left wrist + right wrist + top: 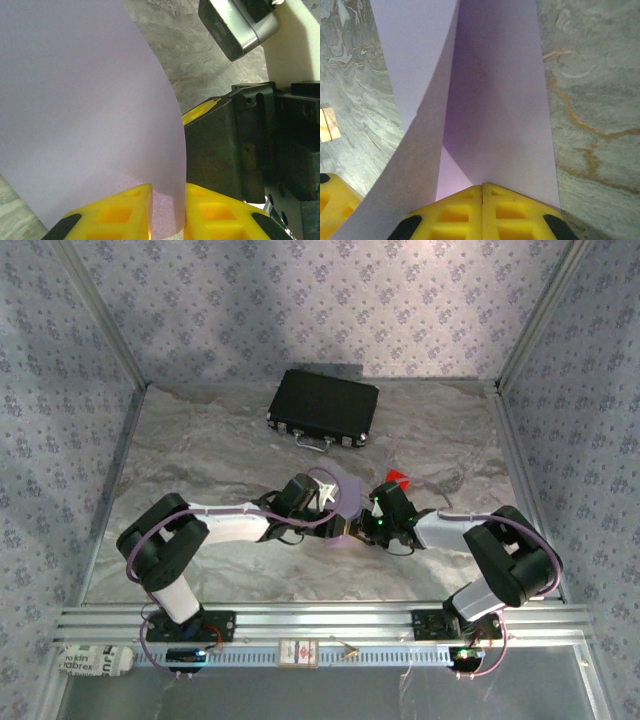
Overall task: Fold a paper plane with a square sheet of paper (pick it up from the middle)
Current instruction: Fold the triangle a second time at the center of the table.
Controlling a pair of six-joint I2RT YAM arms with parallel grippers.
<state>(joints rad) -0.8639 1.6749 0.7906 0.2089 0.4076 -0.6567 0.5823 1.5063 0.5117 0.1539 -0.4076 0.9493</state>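
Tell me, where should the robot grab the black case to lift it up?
Probably the silver handle on the near edge of the black case, coming in from the robot's own side. The case lies flat and looks too wide for two fingers, but the thin handle sticks out toward the robot.

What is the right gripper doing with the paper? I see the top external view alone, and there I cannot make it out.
Observer: The right gripper is shut on the square sheet of paper; its jaws meet with no gap.
Operator: And the left one?
Observer: The left gripper has its jaws a little apart, and the sheet's edge runs through the gap.
Operator: Is the sheet flat?
Observer: No. In the right wrist view it opens from the fingertips like a V, with a crease between two flaps.
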